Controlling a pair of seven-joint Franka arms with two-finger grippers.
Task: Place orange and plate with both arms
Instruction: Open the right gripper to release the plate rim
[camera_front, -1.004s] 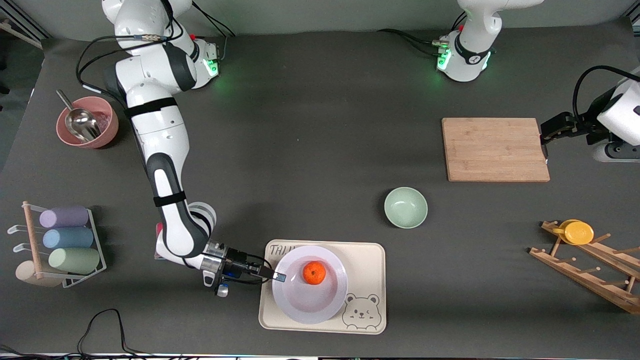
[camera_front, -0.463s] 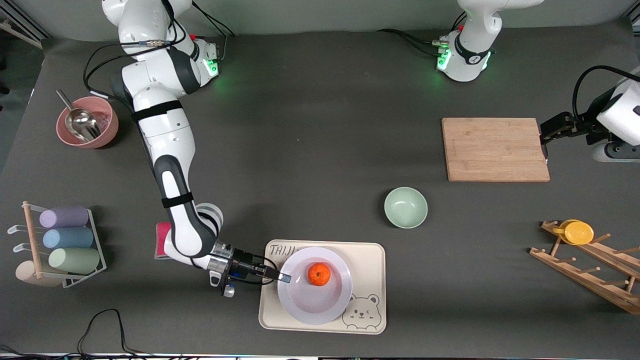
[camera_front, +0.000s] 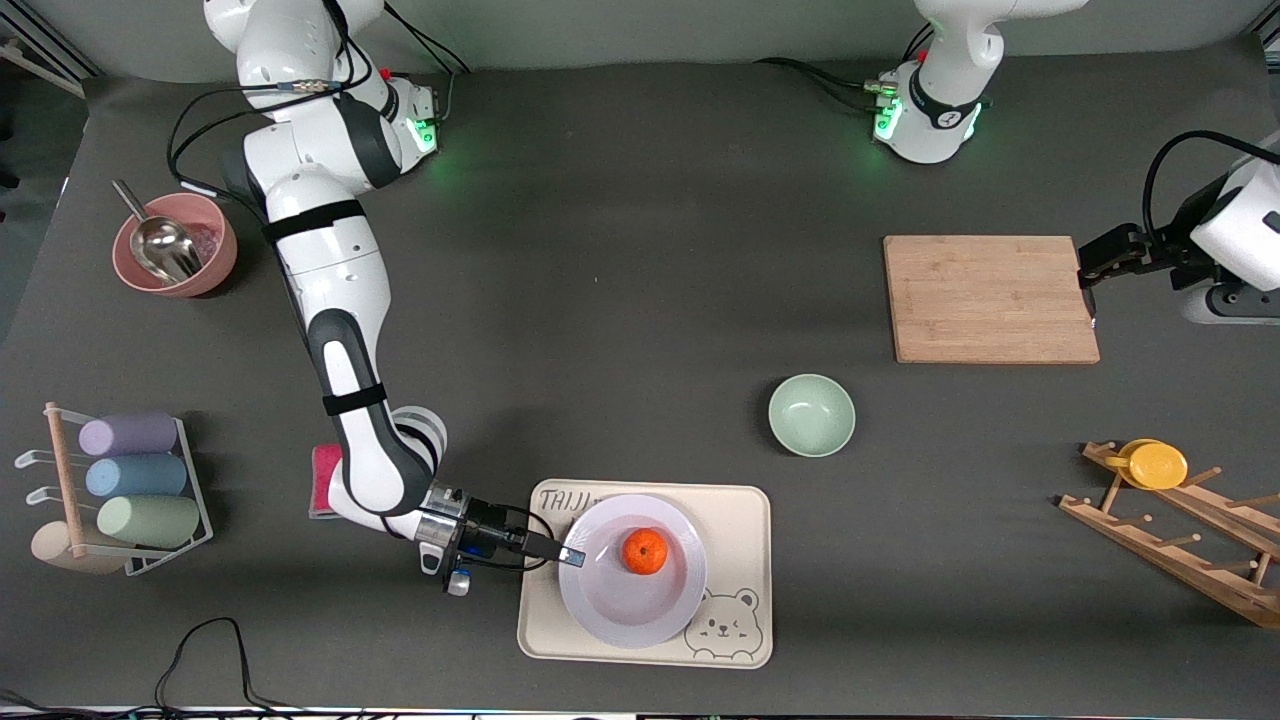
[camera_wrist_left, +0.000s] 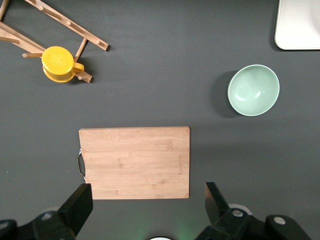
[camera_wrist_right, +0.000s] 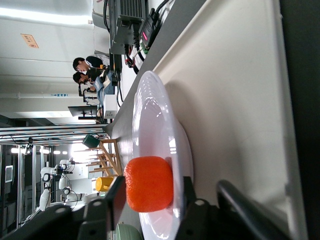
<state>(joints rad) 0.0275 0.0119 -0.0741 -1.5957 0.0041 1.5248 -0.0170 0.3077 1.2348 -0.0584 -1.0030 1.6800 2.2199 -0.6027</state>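
Two arms on the job, only one of them busy. Orange (camera_front: 645, 551) resting on the plate (camera_front: 620, 610), a little off centre. Plate itself lying on the bear-print tray (camera_front: 735, 520), nearer to the front camera than the green bowl (camera_front: 811, 414) and pushed toward the tray edge at the right arm's end. Right gripper (camera_front: 570, 555) low and level at the plate's rim on that side. Now opening to let go of the rim.

Left gripper (camera_wrist_left: 147, 190) released, spread wide, waiting over the edge of the cutting board (camera_front: 990, 298), well apart from the tray and holding nothing.

Placement apparently done or all but done, so most of the remaining risk lies in the retreat:
- Pulling back with any grip left on the rim: likely to drag the plate over the tray's lip, or tip it
- Lifting away instead of drawing out level: likely to catch the rim from below and jolt it
- Either jolt enough to set a round fruit rolling on glossy glaze, off the plate and possibly off the tray

Safest: confirm full release, then back out slowly along the line of approach
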